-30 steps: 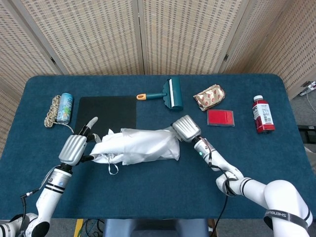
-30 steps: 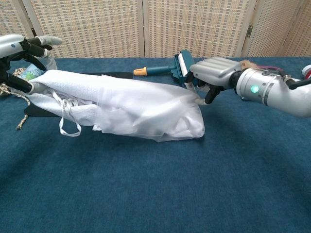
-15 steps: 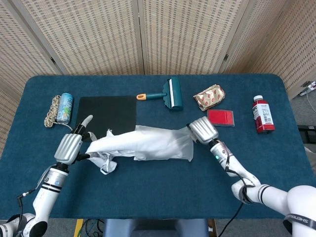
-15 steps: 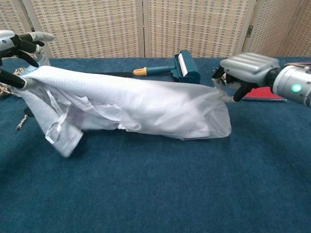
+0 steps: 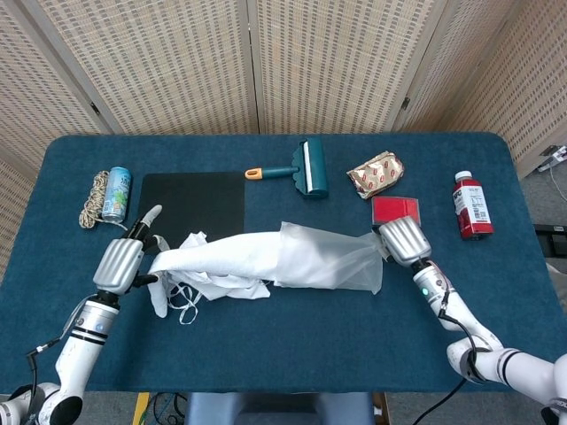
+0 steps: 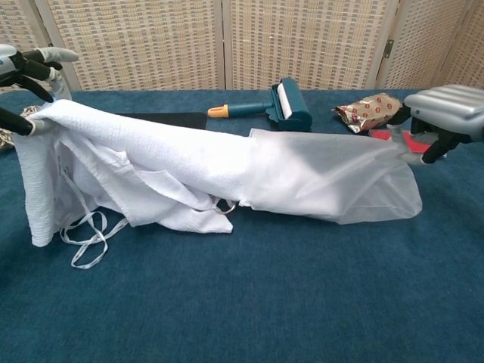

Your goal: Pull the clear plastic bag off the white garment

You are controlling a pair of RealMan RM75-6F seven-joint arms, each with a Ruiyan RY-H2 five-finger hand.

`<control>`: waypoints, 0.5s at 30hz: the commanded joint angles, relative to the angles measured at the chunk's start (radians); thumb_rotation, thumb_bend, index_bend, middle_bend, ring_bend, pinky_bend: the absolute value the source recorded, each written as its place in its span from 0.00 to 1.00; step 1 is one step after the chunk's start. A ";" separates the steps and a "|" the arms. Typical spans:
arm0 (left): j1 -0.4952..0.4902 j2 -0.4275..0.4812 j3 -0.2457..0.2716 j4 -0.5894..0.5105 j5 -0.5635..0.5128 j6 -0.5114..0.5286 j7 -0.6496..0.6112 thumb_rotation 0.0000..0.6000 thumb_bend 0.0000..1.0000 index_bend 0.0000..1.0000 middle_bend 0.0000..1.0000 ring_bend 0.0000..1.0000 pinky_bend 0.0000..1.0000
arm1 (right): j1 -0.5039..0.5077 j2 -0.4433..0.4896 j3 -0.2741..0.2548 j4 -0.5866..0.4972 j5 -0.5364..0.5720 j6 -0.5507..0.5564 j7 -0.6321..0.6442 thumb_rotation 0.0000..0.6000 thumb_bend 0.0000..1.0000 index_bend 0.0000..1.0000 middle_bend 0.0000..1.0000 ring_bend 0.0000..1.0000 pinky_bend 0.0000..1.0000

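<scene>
Head view: left hand [image 5: 118,263] grips the white cloth garment [image 5: 208,261] above the blue tabletop [image 5: 283,341]; right hand [image 5: 404,240] pinches the clear plastic bag [image 5: 332,261], half off; next, pull farther right

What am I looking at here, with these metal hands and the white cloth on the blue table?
A two-armed robot with hands like a person's, steered remotely by someone. One picture looks down from its head, the other looks forward from its chest. Its left hand holds one end of a white garment. Its right hand holds the far end of a clear plastic bag that covers only part of the garment. On the blue table also lie a black mat, a drink can, a coil of rope, a teal lint roller, a foil snack packet, a flat red thing and a red bottle.
</scene>
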 commanded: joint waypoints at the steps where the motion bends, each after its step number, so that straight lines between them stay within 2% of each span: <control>1: 0.005 0.003 0.001 -0.001 -0.004 0.002 -0.002 1.00 0.53 0.74 0.01 0.00 0.21 | -0.013 0.005 -0.001 0.005 0.000 0.008 0.010 1.00 0.37 0.64 1.00 1.00 1.00; 15: 0.040 0.026 0.000 0.016 -0.014 0.024 -0.044 1.00 0.53 0.75 0.01 0.00 0.21 | -0.072 0.030 0.005 0.025 0.013 0.033 0.046 1.00 0.37 0.64 1.00 1.00 1.00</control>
